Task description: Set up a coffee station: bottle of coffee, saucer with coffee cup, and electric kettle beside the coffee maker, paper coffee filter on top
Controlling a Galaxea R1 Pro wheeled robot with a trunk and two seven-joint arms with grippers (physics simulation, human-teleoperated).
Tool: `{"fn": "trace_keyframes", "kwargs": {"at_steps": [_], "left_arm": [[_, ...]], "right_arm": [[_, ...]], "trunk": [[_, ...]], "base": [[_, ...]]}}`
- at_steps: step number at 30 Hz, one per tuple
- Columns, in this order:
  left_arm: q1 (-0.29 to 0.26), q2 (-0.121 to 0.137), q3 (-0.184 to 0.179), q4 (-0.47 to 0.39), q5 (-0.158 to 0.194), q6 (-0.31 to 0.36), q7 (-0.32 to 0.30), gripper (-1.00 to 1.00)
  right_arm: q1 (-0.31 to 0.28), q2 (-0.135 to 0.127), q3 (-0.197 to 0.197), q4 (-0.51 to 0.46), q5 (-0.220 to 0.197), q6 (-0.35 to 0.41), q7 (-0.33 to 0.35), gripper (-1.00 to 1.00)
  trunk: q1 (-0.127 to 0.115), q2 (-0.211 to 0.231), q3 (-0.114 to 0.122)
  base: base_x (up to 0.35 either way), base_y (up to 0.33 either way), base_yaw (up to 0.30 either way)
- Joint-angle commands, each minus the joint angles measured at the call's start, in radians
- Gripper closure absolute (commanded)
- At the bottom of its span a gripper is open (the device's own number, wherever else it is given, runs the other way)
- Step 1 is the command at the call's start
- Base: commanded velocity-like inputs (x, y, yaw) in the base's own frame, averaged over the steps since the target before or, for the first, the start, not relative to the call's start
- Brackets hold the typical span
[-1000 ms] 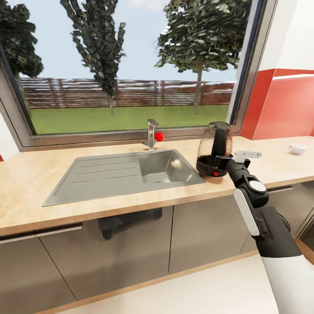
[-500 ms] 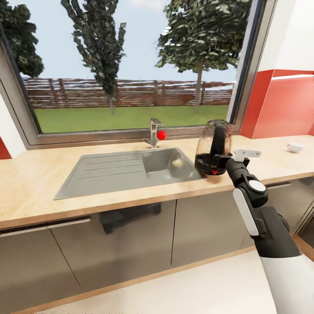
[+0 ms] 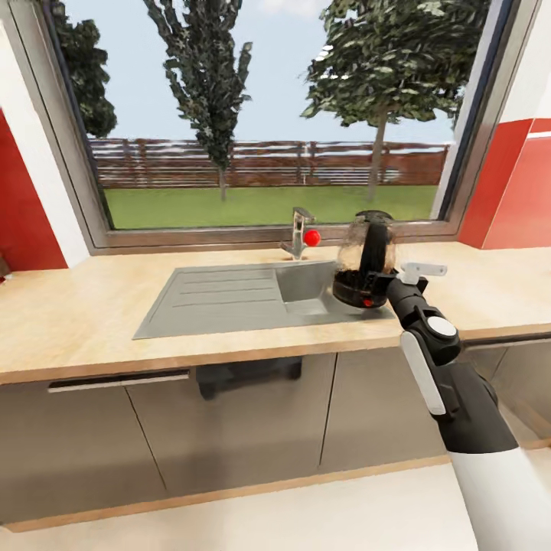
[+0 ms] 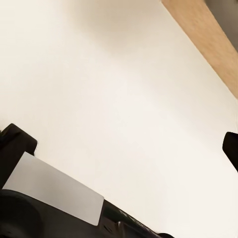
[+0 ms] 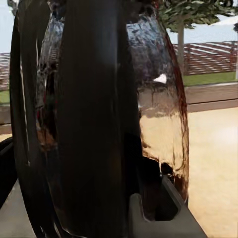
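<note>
In the head view the right arm rises from the lower right of the frame, and its gripper (image 3: pixel 385 281) has its jaws closed on the black handle of the kettle (image 3: pixel 365 260) at centre right. The kettle hangs upright above the right end of the sink (image 3: pixel 229 298), which is set into the wood-coloured surface (image 3: pixel 76 321). Just left of the kettle stands the tap (image 3: pixel 298 233), below the window (image 3: pixel 268 115). Up close, the right wrist view shows the kettle's handle (image 5: pixel 89 124) and glass body. The left jaws' state cannot be told; the left wrist view looks at pale floor (image 4: pixel 124 89).
</note>
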Motion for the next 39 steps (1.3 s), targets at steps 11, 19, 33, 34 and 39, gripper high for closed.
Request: {"fn": "trace_keyframes", "kwargs": {"at_steps": [11,19,33,34,39], "left_arm": [[-0.001,0.0,0.003,0.002,-0.003,-0.003,-0.003,-1.0],[-0.001,0.0,0.003,0.002,-0.003,-0.003,-0.002,-1.0],[-0.001,0.0,0.003,0.002,-0.003,-0.003,-0.001,-1.0],[-0.001,0.0,0.003,0.002,-0.003,-0.003,-0.001,-1.0],[-0.001,0.001,0.003,0.002,-0.003,-0.003,-0.001,-1.0]], "right_arm": [[-0.002,0.041,0.005,-0.002,-0.008,0.004,-0.01,1.0],[-0.003,0.058,0.019,-0.002,-0.007,0.004,-0.009,1.0],[-0.019,0.059,0.026,-0.002,-0.008,0.006,-0.01,1.0],[-0.019,0.059,0.027,-0.002,-0.008,0.006,-0.01,1.0],[-0.019,0.059,0.028,-0.002,-0.008,0.006,-0.01,1.0]], "trunk": [[0.0,-0.001,-0.001],[0.0,-0.001,-0.001],[0.0,-0.001,-0.001],[0.0,-0.001,-0.001],[0.0,-0.001,-0.001]], "base": [[-0.039,0.054,0.272],[-0.176,0.243,0.189],[-0.059,0.221,0.069],[-0.003,0.039,0.232],[-0.001,0.012,0.26]]}}
